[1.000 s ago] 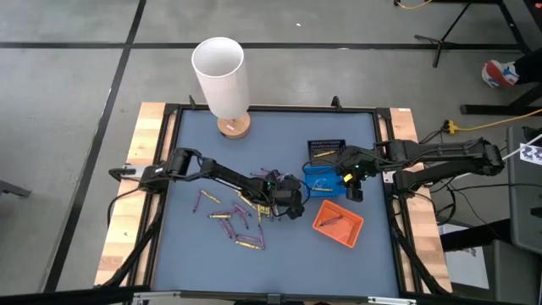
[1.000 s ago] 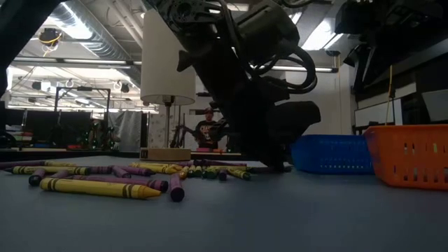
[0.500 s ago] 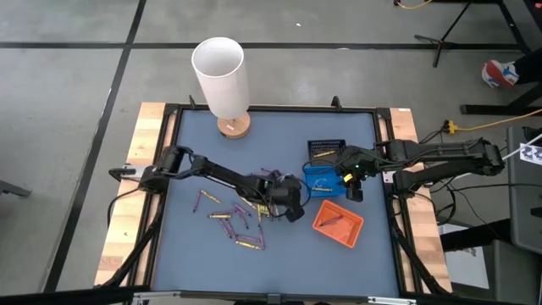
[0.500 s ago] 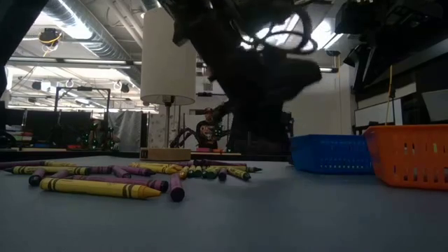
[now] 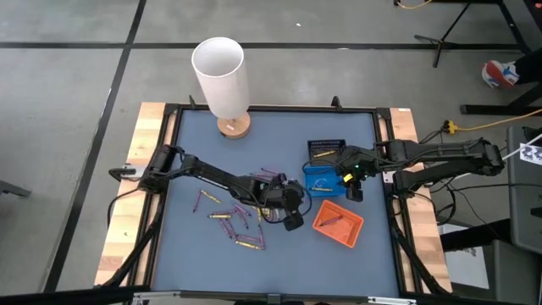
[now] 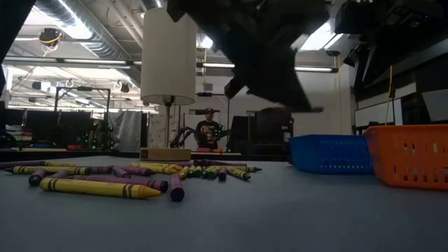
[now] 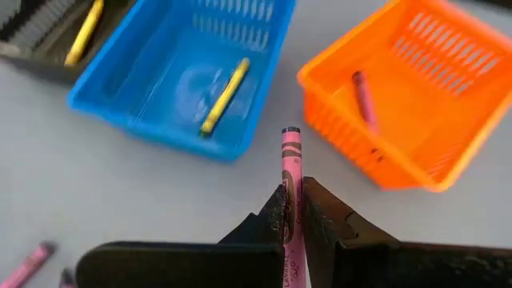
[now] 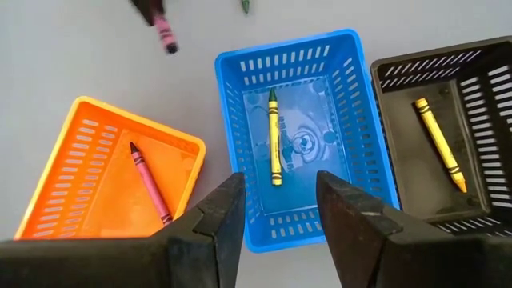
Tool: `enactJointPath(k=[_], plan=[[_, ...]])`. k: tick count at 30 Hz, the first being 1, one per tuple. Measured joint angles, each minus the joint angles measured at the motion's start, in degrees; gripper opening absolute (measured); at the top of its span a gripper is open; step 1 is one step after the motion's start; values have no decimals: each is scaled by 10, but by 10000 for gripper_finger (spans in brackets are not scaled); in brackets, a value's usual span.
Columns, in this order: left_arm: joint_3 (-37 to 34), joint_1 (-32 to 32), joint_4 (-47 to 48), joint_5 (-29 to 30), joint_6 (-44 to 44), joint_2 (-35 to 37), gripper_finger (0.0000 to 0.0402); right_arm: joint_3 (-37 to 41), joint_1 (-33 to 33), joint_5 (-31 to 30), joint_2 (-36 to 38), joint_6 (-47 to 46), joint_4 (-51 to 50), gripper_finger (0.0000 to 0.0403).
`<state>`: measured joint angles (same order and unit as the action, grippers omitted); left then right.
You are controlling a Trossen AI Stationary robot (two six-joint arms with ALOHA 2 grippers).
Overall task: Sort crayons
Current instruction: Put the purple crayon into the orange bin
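The left gripper (image 7: 293, 210) was closed on a pink crayon (image 7: 290, 172), which stuck out forward between its two fingers. It was lifted above the table (image 5: 279, 135), near the middle, just beside the orange tray (image 5: 338, 223) and the blue tray (image 5: 320, 180). The right gripper (image 8: 278, 210) hung over the blue tray with its fingers partly open and nothing between them. One yellow crayon (image 8: 274, 138) lay inside the blue tray, one purple crayon (image 8: 150, 183) lay in the orange tray, and another yellow crayon (image 8: 439, 144) lay in the black tray (image 8: 448, 136). The loose crayons (image 5: 233, 219), yellow and purple together, lay scattered on the table on the left arm's side. A white lamp (image 5: 222, 78) stood at the far edge of the table.
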<state>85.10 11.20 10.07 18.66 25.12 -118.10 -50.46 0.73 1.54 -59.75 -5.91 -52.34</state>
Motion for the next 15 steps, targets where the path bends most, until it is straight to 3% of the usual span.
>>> enactJointPath(k=[15], plan=[[0,14,-322,1,-108,-37,8,0,0,0,0,0,31,154]])
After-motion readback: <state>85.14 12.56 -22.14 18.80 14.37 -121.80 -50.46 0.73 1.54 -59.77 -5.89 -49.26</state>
